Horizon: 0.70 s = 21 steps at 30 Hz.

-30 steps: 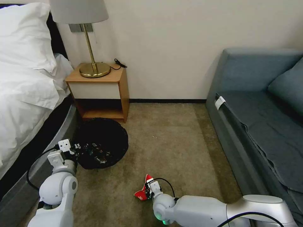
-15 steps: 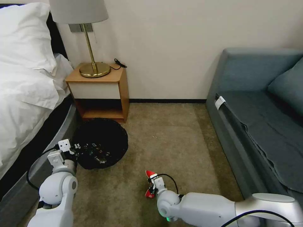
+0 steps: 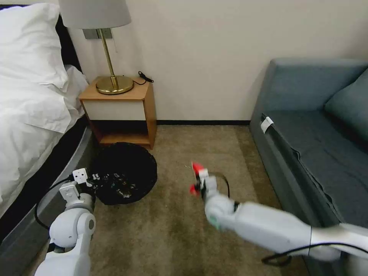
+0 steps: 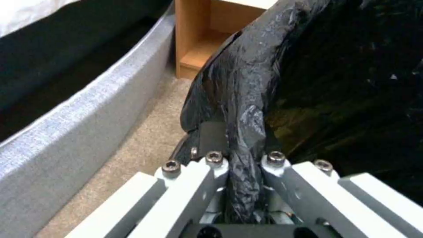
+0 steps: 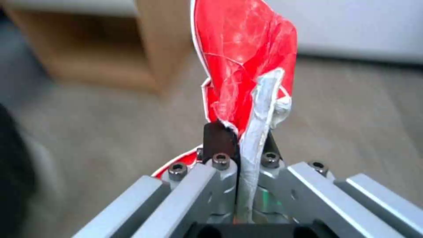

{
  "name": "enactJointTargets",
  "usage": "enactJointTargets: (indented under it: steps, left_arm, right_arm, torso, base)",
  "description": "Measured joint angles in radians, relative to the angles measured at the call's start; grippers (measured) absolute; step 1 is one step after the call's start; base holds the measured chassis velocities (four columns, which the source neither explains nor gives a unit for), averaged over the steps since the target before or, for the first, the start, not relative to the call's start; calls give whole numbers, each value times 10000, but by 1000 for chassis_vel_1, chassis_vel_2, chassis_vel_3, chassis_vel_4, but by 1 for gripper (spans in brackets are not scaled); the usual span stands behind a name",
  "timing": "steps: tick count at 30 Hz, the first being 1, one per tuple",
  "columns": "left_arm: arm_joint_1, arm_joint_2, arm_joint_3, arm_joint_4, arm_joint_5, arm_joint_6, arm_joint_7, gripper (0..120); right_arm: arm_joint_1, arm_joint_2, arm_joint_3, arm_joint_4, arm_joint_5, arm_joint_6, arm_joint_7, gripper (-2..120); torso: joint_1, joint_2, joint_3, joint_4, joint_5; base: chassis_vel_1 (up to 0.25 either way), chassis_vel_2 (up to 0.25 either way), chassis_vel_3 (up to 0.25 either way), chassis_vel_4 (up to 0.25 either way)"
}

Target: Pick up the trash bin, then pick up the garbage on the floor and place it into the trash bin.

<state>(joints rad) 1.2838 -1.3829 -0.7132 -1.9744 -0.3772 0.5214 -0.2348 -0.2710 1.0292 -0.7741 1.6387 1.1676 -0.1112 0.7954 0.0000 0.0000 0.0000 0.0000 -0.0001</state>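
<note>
The trash bin (image 3: 124, 172), lined with a crinkled black bag, stands on the carpet in front of the nightstand. My left gripper (image 3: 90, 179) is at the bin's near-left rim. In the left wrist view the left gripper (image 4: 240, 134) is shut on a fold of the black bag (image 4: 251, 76). My right gripper (image 3: 199, 180) hangs above the carpet, to the right of the bin. It is shut on a red-and-white wrapper (image 3: 197, 167), one piece of the garbage. In the right wrist view the wrapper (image 5: 242, 59) sticks up from the shut right gripper (image 5: 240, 134).
A wooden nightstand (image 3: 122, 109) with a brass lamp (image 3: 114, 82) stands against the wall behind the bin. The bed (image 3: 30, 115) runs along the left. A grey-blue sofa (image 3: 318, 145) fills the right. Open carpet (image 3: 184, 230) lies between them.
My right arm has lifted the red-and-white wrapper off the carpet and carried it up and away from me, toward the middle of the floor. The left arm and the bin have stayed put.
</note>
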Motion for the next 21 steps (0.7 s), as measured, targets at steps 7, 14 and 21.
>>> enactJointTargets:
  steps: [7,14,21]
  left_arm:
    - [-17,-109,206,73,7,65,-23,3]
    - [-63,-171,284,44,12,125,-43,3]
    - [-38,-233,366,-47,22,168,-46,3]
  right_arm:
    - [1432,1632,-472,1246,761,299,-5,0]
    - [1184,2362,-2069,633,382,419,-26,0]
    - [998,2398,-2759,106,54,282,-129,4]
  torso:
    - [0,0,0,4,-3]
    - [0,0,0,1,-1]
    - [0,-1,0,-1,1]
  base:
    - [0,0,0,0]
    - [0,0,0,0]
    - [0,0,0,0]
